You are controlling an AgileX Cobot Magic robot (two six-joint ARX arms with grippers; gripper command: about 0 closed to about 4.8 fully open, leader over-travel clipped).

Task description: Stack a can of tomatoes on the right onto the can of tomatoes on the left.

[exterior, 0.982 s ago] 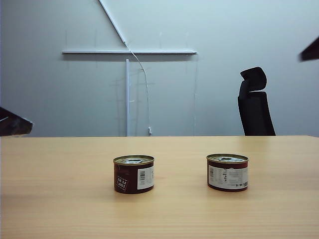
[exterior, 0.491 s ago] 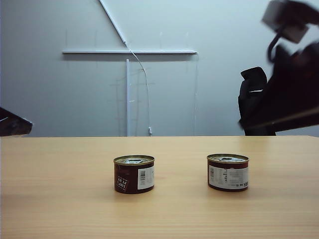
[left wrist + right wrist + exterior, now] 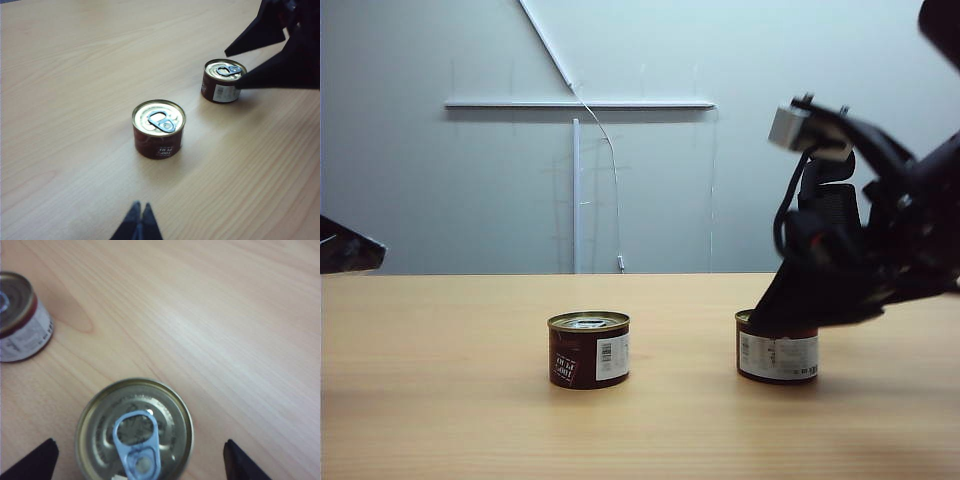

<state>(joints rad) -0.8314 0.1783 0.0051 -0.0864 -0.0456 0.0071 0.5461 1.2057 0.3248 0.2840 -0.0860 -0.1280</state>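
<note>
— So, what do we see on the wooden table (image 3: 440, 400)?

— We see two little tomato cans standing up, well apart. The left can (image 3: 588, 349) has a dark brown label with a white patch. The right can (image 3: 777, 356) has a red and white label. Both have shiny gold lids with pull rings.

— And where is the right gripper (image 3: 139, 457)?

— It is right over the right can. In the right wrist view we see its two black fingertips (image 3: 31, 460), one on each side of the lid, spread wide with the can between them. They do not touch the can (we see bare wood between each tip and the lid). So the jaws stand apart and grasp nothing.

— Can we see that from the outside too?

— Yes, in the exterior view the big black arm leans in from the right, and the right gripper (image 3: 800, 305) covers the top of the right can. It looks a bit blurry there.

— What about the left gripper (image 3: 138, 225)?

— We see its two dark tips in the left wrist view, pressed close together with nothing between them. It hangs above the table, near the left can (image 3: 158, 127) but not touching it. The right can (image 3: 221, 81) sits farther off.

— Is the right can on the left can?

— No, both cans sit on the table.
</note>
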